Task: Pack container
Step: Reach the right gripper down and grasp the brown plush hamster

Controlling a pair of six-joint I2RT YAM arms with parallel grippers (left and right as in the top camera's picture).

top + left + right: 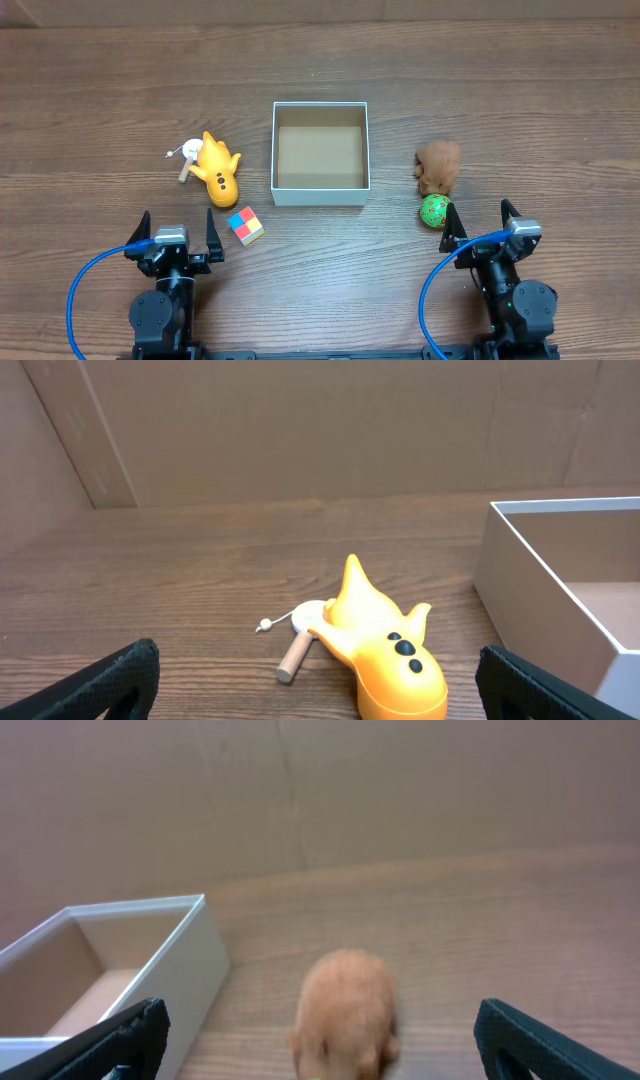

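Note:
The container (320,194) is a square shallow box with white walls and a brown floor, empty, at the table's middle; its wall also shows in the left wrist view (520,580) and the right wrist view (190,960). A yellow toy (218,168) (385,650) lies left of it, beside a small white and wooden piece (186,155) (298,645). A coloured cube (246,225) sits nearer the front. A brown plush (439,165) (348,1010) and a green ball (435,211) lie to the right. My left gripper (177,236) (320,695) is open and empty in front of the yellow toy. My right gripper (483,228) (320,1045) is open and empty in front of the ball and plush.
Cardboard walls stand at the table's far side (300,430). Blue cables (85,290) loop beside each arm base near the front edge.

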